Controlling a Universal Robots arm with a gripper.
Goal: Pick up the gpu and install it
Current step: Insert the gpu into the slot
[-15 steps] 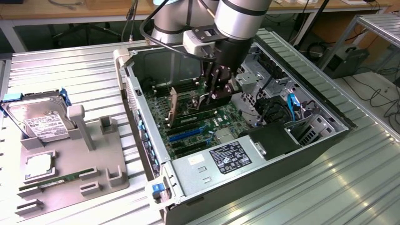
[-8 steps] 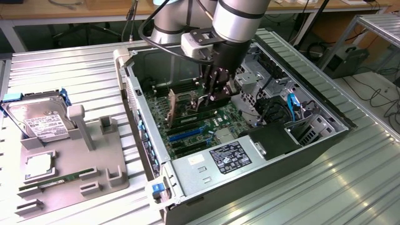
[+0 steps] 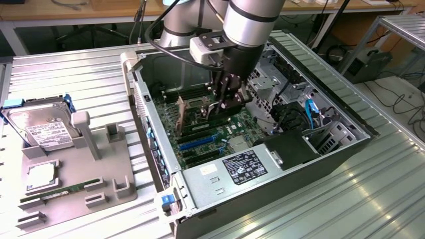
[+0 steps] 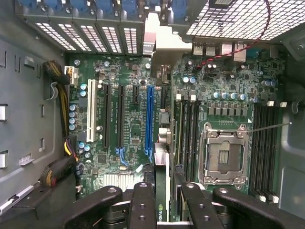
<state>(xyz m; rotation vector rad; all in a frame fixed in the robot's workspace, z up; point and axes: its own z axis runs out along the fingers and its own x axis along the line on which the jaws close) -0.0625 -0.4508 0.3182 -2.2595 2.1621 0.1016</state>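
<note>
GPU work sits inside the open grey metal computer case (image 3: 345,144), whose green motherboard (image 4: 133,124) lies below the black two-fingered pincer (image 4: 162,200). That pincer is pinching the slim black gpu card (image 4: 162,191) edge-down between its fingers (image 4: 143,205), just above the long blue expansion slot (image 4: 149,119). If card and slot are misaligned, pressing could jam or bend the contacts.

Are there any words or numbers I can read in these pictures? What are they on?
Only one can be read as a word.
Power supply label: print too small to read.
Hard drive label: lines of print, too blurred to read.
GPU in the gripper: a small logo mark near the fingers, with the letters NVIDIA.
Motherboard: markings too small to read.
</note>
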